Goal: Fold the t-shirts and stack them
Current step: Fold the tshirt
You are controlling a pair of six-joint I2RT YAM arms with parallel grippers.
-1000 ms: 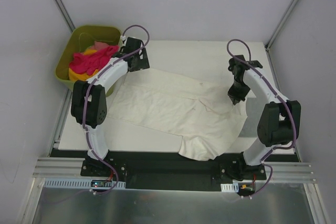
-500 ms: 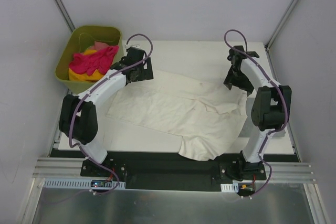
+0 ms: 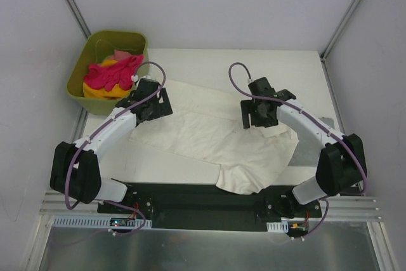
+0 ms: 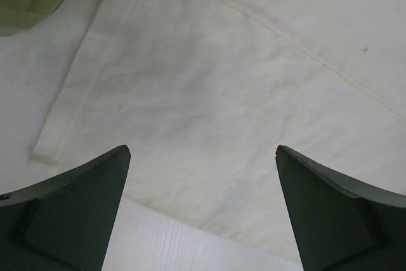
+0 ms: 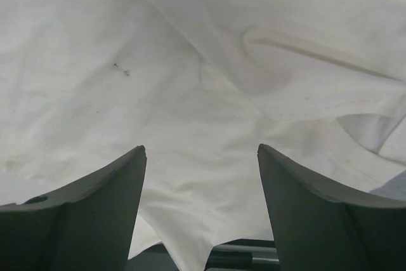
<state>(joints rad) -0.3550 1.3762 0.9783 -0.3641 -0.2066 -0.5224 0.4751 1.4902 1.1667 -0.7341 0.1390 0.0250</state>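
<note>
lying spread on table (image 3: 254, 61), cream-white t-shirt (image 3: 209, 134), creased, part drooping over near edge; left, right jaws wide, empty.

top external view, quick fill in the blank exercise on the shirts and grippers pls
1. The large cream-white cloth t-shirt lies spread out on the white ____.
2. The bright pink cloth shirt sits in the olive-green plastic ____.
3. The left gripper and the right gripper both hover over the cream-white t-shirt with their jaws ____.

Missing words: table; tub; open
</note>
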